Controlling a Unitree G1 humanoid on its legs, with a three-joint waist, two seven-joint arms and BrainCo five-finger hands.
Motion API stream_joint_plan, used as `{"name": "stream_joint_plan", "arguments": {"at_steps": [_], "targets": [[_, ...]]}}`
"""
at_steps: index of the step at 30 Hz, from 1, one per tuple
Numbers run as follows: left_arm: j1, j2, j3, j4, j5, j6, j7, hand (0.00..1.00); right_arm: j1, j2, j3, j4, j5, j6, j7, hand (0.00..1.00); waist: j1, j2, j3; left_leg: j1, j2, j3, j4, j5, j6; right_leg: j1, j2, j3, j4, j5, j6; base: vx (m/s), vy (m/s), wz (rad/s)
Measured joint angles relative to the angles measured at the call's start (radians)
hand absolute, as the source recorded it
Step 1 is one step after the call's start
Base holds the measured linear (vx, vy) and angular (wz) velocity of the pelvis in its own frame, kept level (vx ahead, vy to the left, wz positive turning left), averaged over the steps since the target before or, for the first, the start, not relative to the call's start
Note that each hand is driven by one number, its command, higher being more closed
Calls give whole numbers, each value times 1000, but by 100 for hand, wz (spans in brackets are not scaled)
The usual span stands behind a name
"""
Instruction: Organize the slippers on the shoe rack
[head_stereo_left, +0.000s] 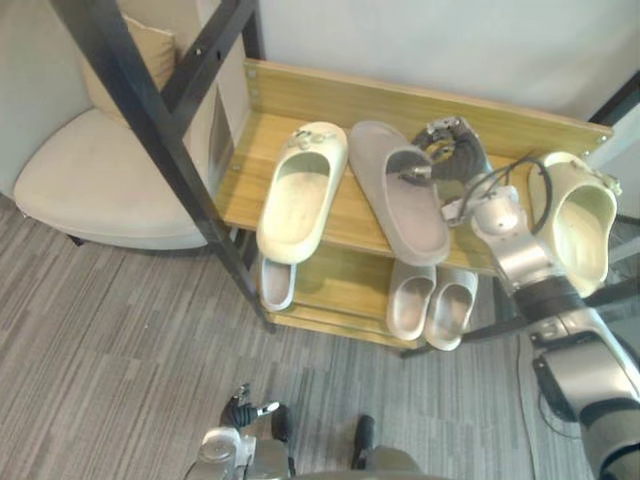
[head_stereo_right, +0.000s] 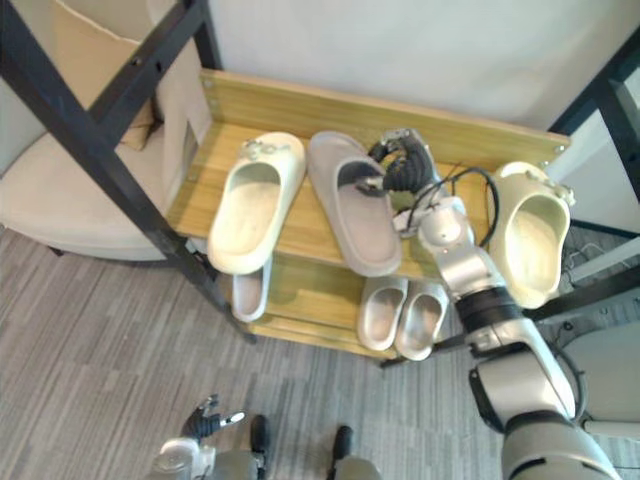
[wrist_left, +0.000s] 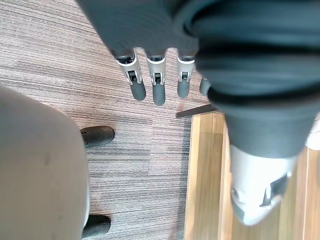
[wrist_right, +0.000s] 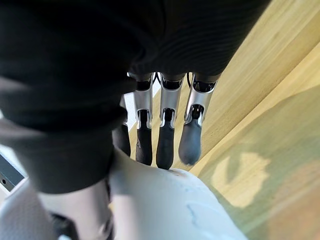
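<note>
While the right hand (head_stereo_left: 450, 150) reaches in over the far side of the shoe rack (head_stereo_left: 300, 100), its fingers (wrist_right: 165, 145) curl down onto the strap of the grey slipper (head_stereo_left: 400, 200) with the thumb against it, grasping the strap at the slipper's far end. That grey slipper lies in the middle of the top shelf (head_stereo_left: 345, 212), toe far, heel near, slightly angled.

Just to its left on the same shelf lies 1 cream slipper (head_stereo_left: 300, 195), its heel overhanging the near edge. A 2nd cream slipper (head_stereo_left: 575, 220) sits at the right end of the top shelf, well apart from the first, past the right arm.

The lower shelf (head_stereo_left: 340, 285) holds 3 more: a pair of small grey slippers (head_stereo_left: 430, 305) side by side and touching on the right, and 1 pale slipper (head_stereo_left: 277, 285) on the left, partly hidden under the cream one above.

The left hand (head_stereo_left: 240, 408) hangs low and near, over the grey carpet floor (head_stereo_left: 120, 340), fingers (wrist_left: 157, 90) straight and relaxed, holding nothing. A pale armchair (head_stereo_left: 100, 180) stands left of the rack.
</note>
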Motion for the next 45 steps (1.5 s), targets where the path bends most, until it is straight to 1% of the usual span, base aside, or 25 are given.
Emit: {"name": "stream_joint_plan", "arguments": {"at_steps": [5,7,8,11,13,14,15,18,19,20,24,28,29,33,34,37,38,40,41,42,43,44,45], "targets": [[0,0,2,2,2,6,-2,0,96,-1,-20,-112,-3,-2,6,100,-5,0,0,16,1,2,-1,0,0,13,0,2,1,0,0,-3,-3,-2],[0,0,3,3,2,6,-5,0,164,-2,-56,-186,-3,1,14,100,-7,0,-1,17,1,4,-1,0,0,13,-1,3,2,0,0,0,0,0],[0,0,4,3,2,6,-5,0,173,-2,-58,-194,-3,1,14,100,-7,0,-1,17,1,4,0,0,0,13,-1,4,2,0,0,0,0,0],[1,-1,9,9,3,7,-7,0,288,1,-84,-342,-3,0,27,100,-14,0,-2,23,2,10,0,0,0,14,-2,9,6,-1,0,-22,-5,-6],[1,-1,9,11,3,7,-7,0,327,6,-102,-392,-3,-2,31,100,-16,1,-2,28,2,15,1,0,0,15,-2,14,7,-1,1,-27,-2,-7],[2,-1,9,13,5,8,-16,0,378,14,-134,-466,-2,-3,35,100,-22,2,-4,30,2,18,2,0,0,17,-4,16,7,-2,2,-28,-5,-6],[3,-1,9,13,5,8,-19,0,386,14,-138,-476,-2,-6,35,100,-24,2,-4,30,2,18,3,0,0,18,-4,16,7,-2,2,-33,-9,-3],[8,0,9,13,10,8,-26,0,462,31,-191,-593,0,-30,37,100,-38,2,-6,34,-1,17,11,0,0,31,-8,15,-1,-3,4,-41,-9,1],[10,-1,9,16,16,8,-26,0,489,50,-212,-630,1,-37,38,100,-41,3,-14,34,-3,18,12,0,0,32,-9,15,-2,-5,7,-59,-16,-1],[14,-1,9,34,21,9,-28,0,532,71,-221,-684,23,-53,41,100,-53,7,-37,35,-3,20,14,0,0,33,-11,16,-3,-7,9,-50,-14,-4],[20,-2,9,52,22,8,-44,0,595,117,-250,-756,48,-78,55,100,-61,14,-62,43,-4,28,12,0,-1,37,-13,24,-3,-10,10,-57,-12,-8],[25,-4,7,72,23,8,-50,0,685,134,-246,-825,104,-100,111,100,-67,25,-85,71,-4,27,-25,19,-2,44,-12,25,-1,-15,8,-71,-10,2],[25,-5,6,75,23,8,-62,0,714,146,-243,-846,109,-107,130,100,-70,27,-88,81,-4,26,-38,27,-4,45,-11,26,0,-17,9,-53,-4,2],[26,-5,-14,93,24,7,-66,0,782,166,-177,-852,106,-112,164,100,-71,33,-115,83,-5,28,-37,27,-5,47,-10,27,-4,-17,10,-17,0,-1],[26,-5,-22,96,24,6,-66,0,805,165,-139,-851,102,-113,172,100,-71,36,-121,83,-5,28,-37,27,-5,48,-10,26,-6,-17,10,0,0,0],[26,-4,-42,98,24,3,-66,0,837,163,-42,-836,93,-112,203,100,-71,41,-125,83,-5,26,-34,27,-5,60,-8,25,-24,-9,12,0,0,0],[25,-4,-45,98,24,3,-66,0,834,158,-4,-800,72,-116,209,100,-70,43,-123,83,-6,26,-23,23,-8,66,-9,23,-26,-9,12,13,-6,3],[19,-4,-57,98,24,1,-66,0,827,144,30,-758,55,-117,209,100,-63,49,-117,78,-5,25,-12,19,-8,62,-10,20,-14,-14,13,-9,-3,3],[14,-3,-69,97,24,0,-66,0,816,127,56,-724,53,-118,209,100,-62,53,-110,56,-5,22,18,6,-4,44,-16,19,19,-28,10,-39,-5,10],[3,-4,-77,97,23,-2,-66,0,794,107,82,-690,42,-117,208,100,-60,60,-97,4,-2,18,92,-23,-1,1,-26,16,82,-51,6,-67,-4,16],[-16,-5,-82,97,23,-2,-66,0,763,87,102,-668,20,-117,206,100,-60,70,-65,-50,2,12,177,-54,1,-36,-33,15,146,-76,4,-175,-16,33],[-51,-4,-85,96,22,-11,-66,0,705,61,125,-627,6,-117,200,100,-60,88,-7,-151,11,-6,322,-103,2,-114,-47,2,266,-123,1,-155,-16,33],[-58,-4,-85,94,22,-14,-66,0,692,57,128,-618,4,-117,199,100,-60,92,3,-172,13,-9,347,-110,3,-131,-49,1,289,-131,-2,-220,-21,40]]}}
